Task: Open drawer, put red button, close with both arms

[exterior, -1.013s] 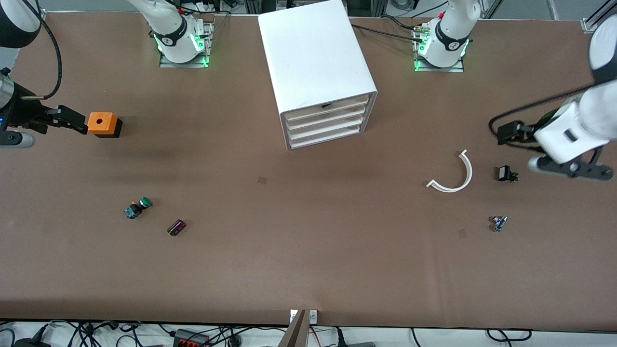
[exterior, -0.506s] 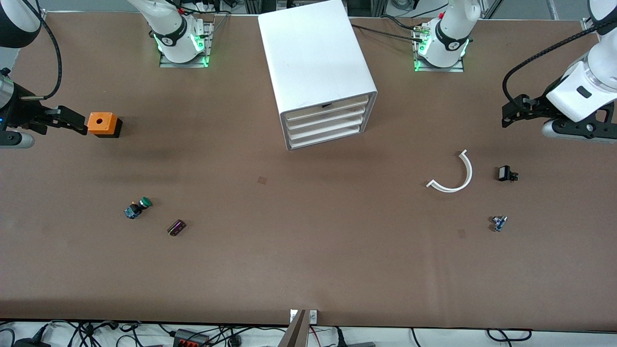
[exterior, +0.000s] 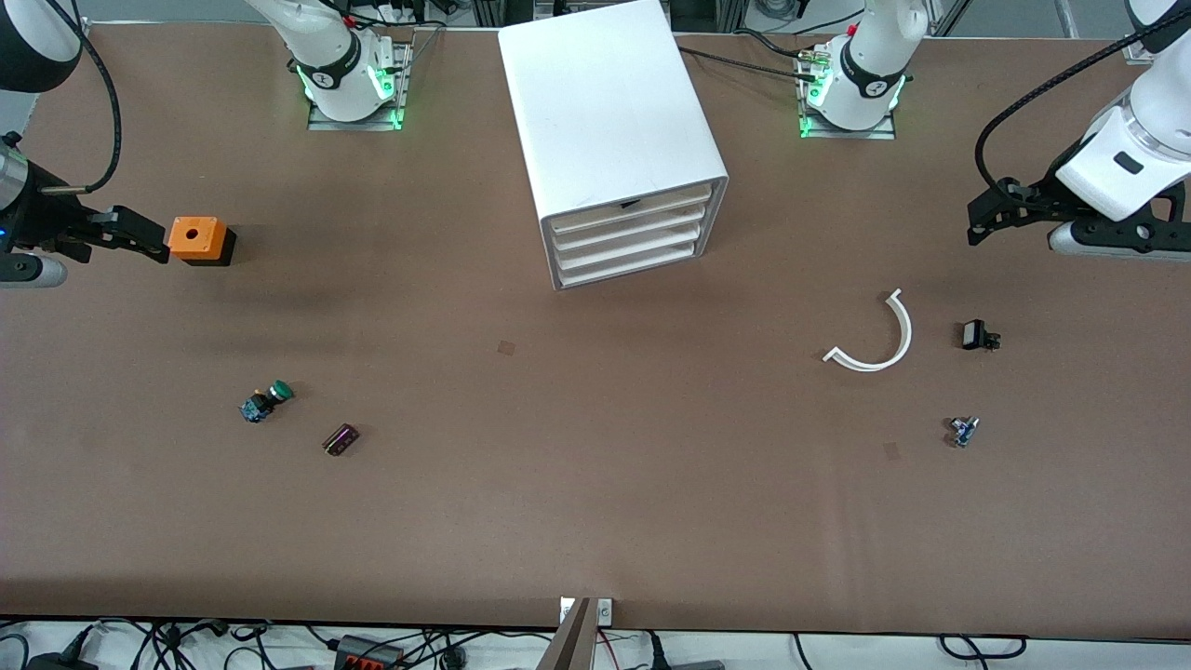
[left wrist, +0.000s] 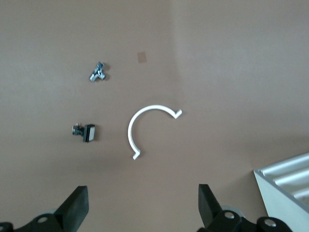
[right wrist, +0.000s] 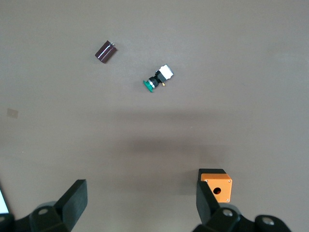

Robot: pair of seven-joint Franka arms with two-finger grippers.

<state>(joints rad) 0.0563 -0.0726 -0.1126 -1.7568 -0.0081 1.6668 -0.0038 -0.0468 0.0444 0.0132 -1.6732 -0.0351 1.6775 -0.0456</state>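
No red button shows in any view. The white drawer cabinet stands at the table's middle near the arm bases, all its drawers shut; its corner shows in the left wrist view. My left gripper is open and empty over bare table at the left arm's end; in its wrist view its jaws stand wide apart. My right gripper is open and empty beside an orange box at the right arm's end, also seen in its wrist view.
A green-capped button and a dark maroon block lie nearer the front camera than the orange box. A white curved strip, a small black part and a small blue-silver part lie toward the left arm's end.
My left gripper has moved up and toward the arm bases, away from the small black part. The right arm has not moved.
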